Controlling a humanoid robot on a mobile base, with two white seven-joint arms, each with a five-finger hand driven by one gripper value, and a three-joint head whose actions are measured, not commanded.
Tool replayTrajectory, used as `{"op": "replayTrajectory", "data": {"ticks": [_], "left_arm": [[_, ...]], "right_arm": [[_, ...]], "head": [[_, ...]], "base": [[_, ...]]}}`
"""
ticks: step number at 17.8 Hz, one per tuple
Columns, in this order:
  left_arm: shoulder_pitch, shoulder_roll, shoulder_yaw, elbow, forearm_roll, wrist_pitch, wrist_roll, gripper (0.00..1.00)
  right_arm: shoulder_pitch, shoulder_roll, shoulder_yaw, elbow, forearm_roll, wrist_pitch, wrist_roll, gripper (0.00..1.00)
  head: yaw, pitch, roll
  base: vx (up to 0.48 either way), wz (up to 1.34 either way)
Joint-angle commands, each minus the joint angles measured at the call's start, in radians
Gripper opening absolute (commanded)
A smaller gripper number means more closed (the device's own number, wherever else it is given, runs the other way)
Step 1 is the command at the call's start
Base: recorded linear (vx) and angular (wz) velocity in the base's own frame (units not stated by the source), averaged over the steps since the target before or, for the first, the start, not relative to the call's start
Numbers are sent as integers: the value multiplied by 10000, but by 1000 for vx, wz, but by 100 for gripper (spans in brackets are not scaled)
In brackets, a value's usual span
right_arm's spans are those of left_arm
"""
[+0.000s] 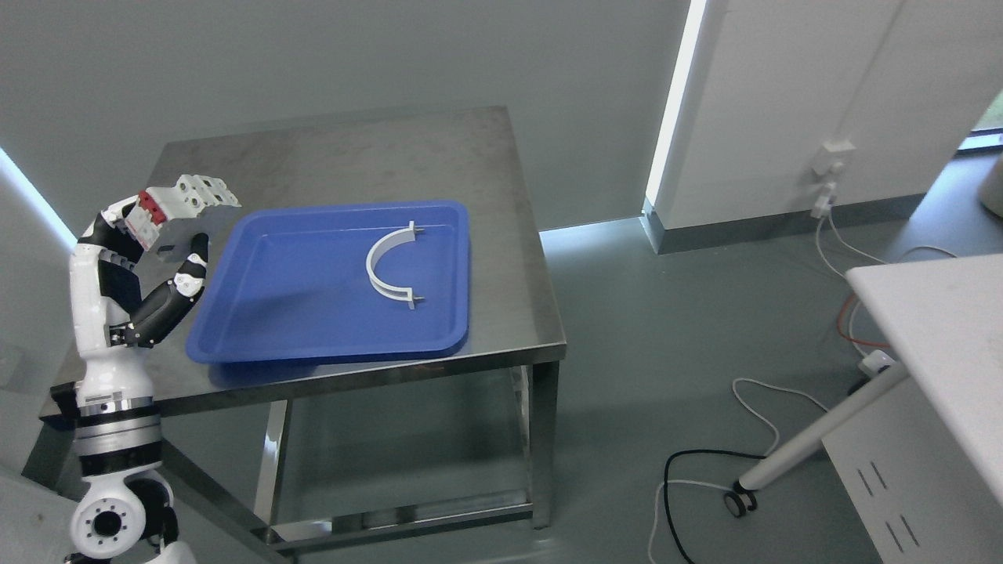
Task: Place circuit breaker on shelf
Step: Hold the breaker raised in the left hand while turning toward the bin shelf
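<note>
Left hand point(137, 258) raised upright, gripping circuit breaker point(179, 205).

My left hand point(153, 251) is up at the left edge of the worktop point(329, 157), just left of the tray point(313, 333), with the circuit breaker point(179, 205) held in its fingers above the worktop's left side. The tray lies on the near half of the worktop, reaching close to its front edge. In the tray, right of its middle, lies a curved bracket point(388, 266). Behind the worktop stands a wall. To the right, well apart across the floor, a second table point(940, 313) comes in from the picture's edge, with cables point(705, 470) lying on the floor before it.
</note>
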Motion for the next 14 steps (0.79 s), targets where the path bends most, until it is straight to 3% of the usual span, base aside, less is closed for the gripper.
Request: {"op": "replayTrajectory", "data": {"ticks": [1, 14], "left_arm": [[40, 99, 116, -214, 17, -4, 0, 5], [71, 99, 162, -214, 17, -142, 15, 5]], "right_arm": [[-1, -175, 199, 0, 2, 119, 1, 100], [-1, -175, 199, 0, -14, 119, 1, 100]], "head": [[0, 0, 0], [0, 0, 0]], "base": [[-254, -434], [-350, -30]]}}
